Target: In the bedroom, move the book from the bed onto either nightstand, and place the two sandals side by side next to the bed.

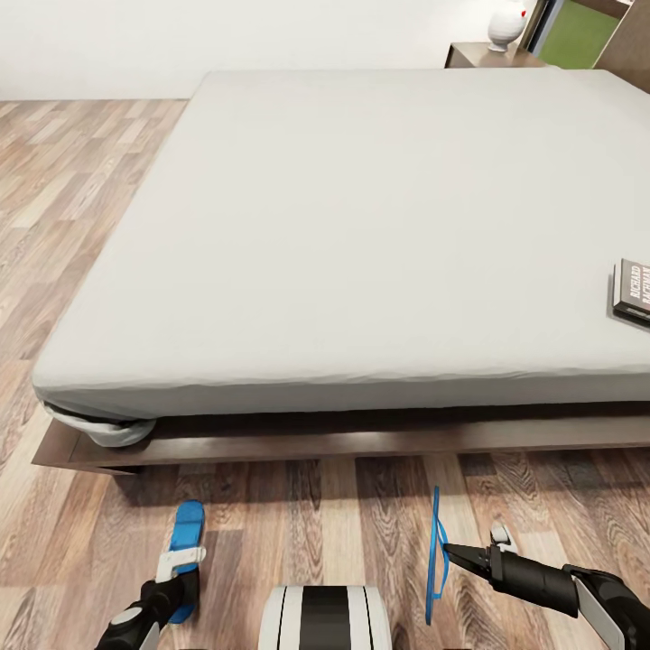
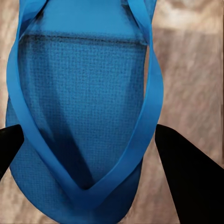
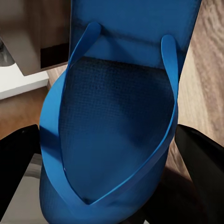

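Right gripper (image 1: 449, 552) clamps sandal (image 1: 436, 555), book (image 1: 632, 291) on bed (image 1: 343, 235)

Both arms reach low in front of the robot. The left end effector (image 1: 179, 561) has its two fingers (image 2: 186, 177) on either side of a sandal (image 2: 84, 116). The right end effector (image 1: 465, 558) points left and pinches the other sandal (image 1: 436, 555), which stands on edge.

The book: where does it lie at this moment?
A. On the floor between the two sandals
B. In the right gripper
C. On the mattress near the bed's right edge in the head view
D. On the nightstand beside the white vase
C. The book lies flat on the grey mattress of the bed at the head view's right edge, far from the nightstand.
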`<state>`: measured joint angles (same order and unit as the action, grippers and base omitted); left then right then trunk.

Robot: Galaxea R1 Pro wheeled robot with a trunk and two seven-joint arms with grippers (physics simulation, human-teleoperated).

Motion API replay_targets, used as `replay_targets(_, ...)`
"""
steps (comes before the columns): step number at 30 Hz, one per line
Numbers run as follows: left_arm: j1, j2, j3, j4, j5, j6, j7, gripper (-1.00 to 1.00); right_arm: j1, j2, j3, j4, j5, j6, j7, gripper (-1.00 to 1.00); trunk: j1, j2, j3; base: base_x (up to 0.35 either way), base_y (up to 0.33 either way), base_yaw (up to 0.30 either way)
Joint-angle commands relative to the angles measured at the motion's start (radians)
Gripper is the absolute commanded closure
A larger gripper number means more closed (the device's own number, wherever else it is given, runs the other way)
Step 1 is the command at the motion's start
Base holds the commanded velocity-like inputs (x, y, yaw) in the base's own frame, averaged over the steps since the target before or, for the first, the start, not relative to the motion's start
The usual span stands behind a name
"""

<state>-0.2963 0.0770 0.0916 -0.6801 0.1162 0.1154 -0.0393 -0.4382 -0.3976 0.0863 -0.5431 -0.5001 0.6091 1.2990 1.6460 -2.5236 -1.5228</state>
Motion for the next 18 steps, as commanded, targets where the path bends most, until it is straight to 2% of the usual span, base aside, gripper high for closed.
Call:
replay_targets(1,0.000,0.000,0.002,-0.001,0.010,0.000,-0.004,1.00,0.000,-0.001,0.006,0.000,-0.009,0.009,0.000,1.00,0.000,0.000,-0.001,0.000,0.000,0.000)
replay_targets(4,0.000,0.000,0.002,0.001,0.010,-0.017,-0.004,1.00,0.000,-0.001,0.006,0.000,-0.009,0.009,0.000,1.00,0.000,0.000,-0.001,0.000,0.000,0.000)
replay_targets(18,0.000,0.000,0.002,0.002,0.010,-0.020,-0.003,1.00,-0.001,-0.001,0.006,0.000,-0.009,0.009,0.000,1.00,0.000,0.000,-0.001,0.000,0.000,0.000)
